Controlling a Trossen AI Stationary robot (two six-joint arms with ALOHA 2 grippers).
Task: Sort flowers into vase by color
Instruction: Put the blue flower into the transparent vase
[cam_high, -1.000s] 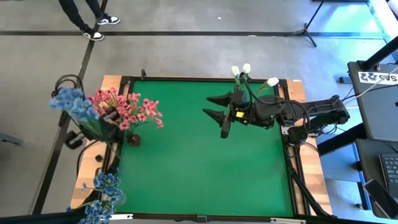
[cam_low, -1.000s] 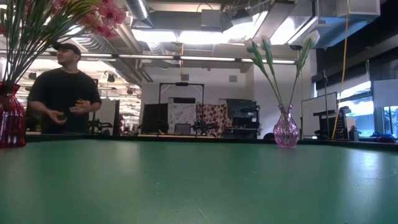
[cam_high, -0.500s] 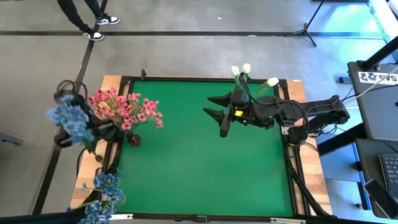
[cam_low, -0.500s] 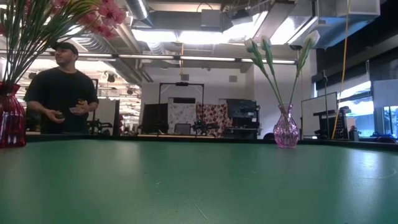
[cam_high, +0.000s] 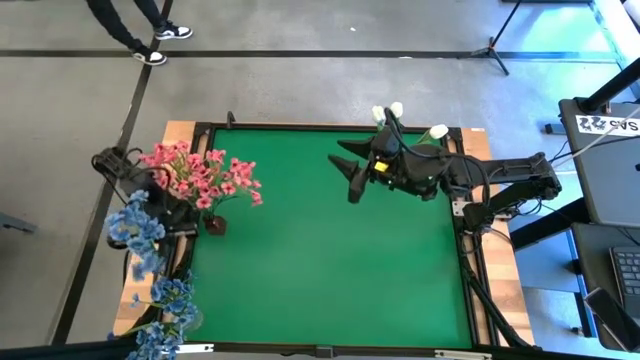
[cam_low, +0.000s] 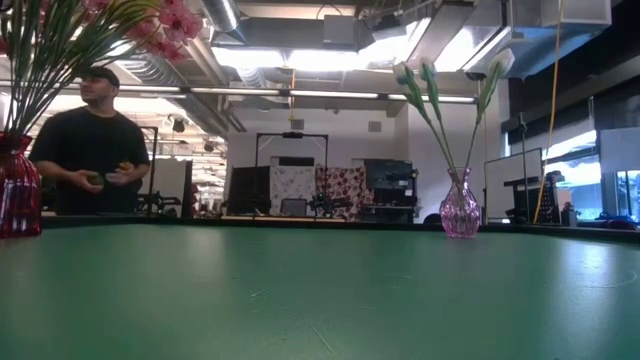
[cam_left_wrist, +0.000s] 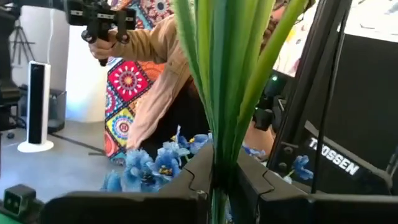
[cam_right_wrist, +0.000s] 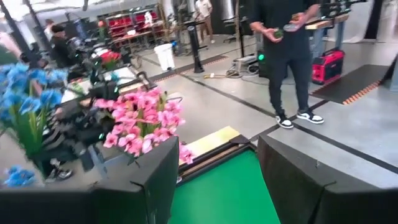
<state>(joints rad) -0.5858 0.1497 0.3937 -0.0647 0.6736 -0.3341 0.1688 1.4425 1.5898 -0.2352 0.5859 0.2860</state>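
Blue sprigs: we see one bunch (cam_high: 135, 232) off the table's left edge, its green stems (cam_left_wrist: 227, 93) pinched between the left gripper's fingers; a second blue bunch (cam_high: 168, 308) sits at the near-left corner.
Left gripper (cam_left_wrist: 225, 167): clamped on the blue stems, out beyond the mat's left side, just beside the pink flowers.
Pink flowers (cam_high: 203, 175): we find them standing in a dark red vase (cam_low: 18, 190) at the mat's left edge, spreading over the green.
White buds (cam_high: 396, 112): three, upright in a clear pink vase (cam_low: 459, 208) at the mat's far-right side; the right arm partly covers it from above.
Right gripper (cam_high: 347, 176): fingers apart, holding nothing, hanging over the mat's upper middle, pointing towards the pink flowers.
Mat (cam_high: 330, 270): green, bare across its middle and near half.
Obstacles: we note the pink blossoms crowd close to the held bunch; dark cables (cam_high: 108, 160) loop at the left arm's base.
Surroundings: a person (cam_low: 88, 145) in black stands beyond the table, hands together at the waist; a monitor desk (cam_high: 610, 150) sits right of the table.
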